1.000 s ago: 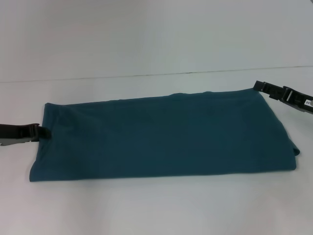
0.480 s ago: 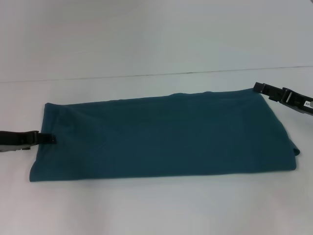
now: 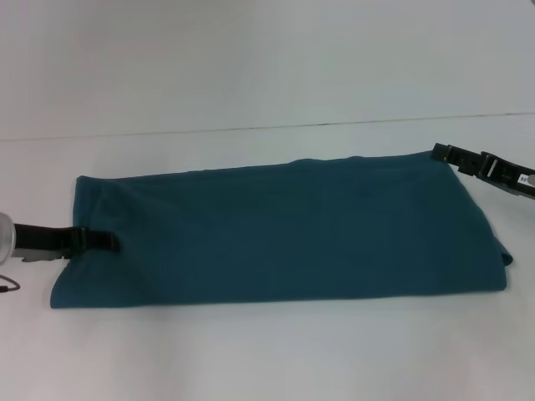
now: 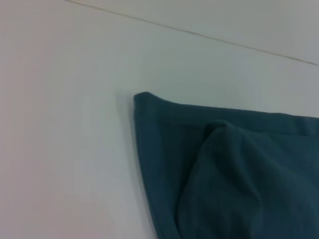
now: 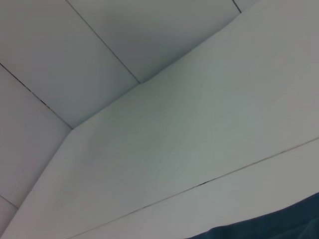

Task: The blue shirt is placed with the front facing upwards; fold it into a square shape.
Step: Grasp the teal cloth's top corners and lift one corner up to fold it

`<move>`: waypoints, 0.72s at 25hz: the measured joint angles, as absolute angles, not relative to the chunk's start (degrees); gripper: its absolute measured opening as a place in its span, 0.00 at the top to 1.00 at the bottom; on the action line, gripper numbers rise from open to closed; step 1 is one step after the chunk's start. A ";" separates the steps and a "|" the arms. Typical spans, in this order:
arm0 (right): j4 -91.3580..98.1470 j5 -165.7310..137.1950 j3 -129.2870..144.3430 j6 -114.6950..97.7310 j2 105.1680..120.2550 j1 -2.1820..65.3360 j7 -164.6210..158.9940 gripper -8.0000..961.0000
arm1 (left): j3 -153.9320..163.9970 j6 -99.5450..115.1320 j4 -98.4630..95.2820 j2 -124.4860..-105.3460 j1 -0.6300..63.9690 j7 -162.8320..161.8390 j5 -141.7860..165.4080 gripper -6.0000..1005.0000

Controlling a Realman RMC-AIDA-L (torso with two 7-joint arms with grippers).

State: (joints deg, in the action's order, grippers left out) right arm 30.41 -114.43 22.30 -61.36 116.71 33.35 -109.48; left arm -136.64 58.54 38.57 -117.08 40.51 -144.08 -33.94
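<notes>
Though folded long, the blue shirt lies smooth.

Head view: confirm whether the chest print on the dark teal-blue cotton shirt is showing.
No: the dark teal-blue cotton shirt lies as a plain folded band, no print visible.

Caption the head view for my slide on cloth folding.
Dark teal-blue cotton shirt folded into a long band on the white table, left gripper over its left end, right gripper at far-right corner.
</notes>
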 joint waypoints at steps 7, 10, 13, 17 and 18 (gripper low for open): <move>30.24 -114.45 22.70 -60.83 116.86 33.14 -109.55 0.13 | -136.72 59.34 38.67 -116.76 40.69 -142.92 -34.86 0.24; 30.24 -114.47 22.90 -60.70 116.84 33.14 -109.64 0.13 | -136.67 59.14 38.21 -116.69 40.70 -141.88 -35.88 0.35; 30.23 -114.49 22.94 -60.64 116.75 33.20 -109.68 0.13 | -136.64 58.99 38.06 -116.76 40.70 -141.34 -36.34 0.46; 30.23 -114.52 22.94 -60.57 116.67 33.36 -109.71 0.13 | -136.47 59.02 38.53 -117.01 40.70 -140.57 -37.34 0.64; 30.23 -114.52 22.94 -60.57 116.65 33.37 -109.73 0.13 | -136.43 59.05 38.54 -117.02 40.71 -140.48 -37.35 0.69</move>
State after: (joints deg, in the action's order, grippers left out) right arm 30.23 -114.52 22.94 -60.57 116.66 33.37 -109.73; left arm -136.43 59.05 38.54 -117.02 40.71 -140.48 -37.35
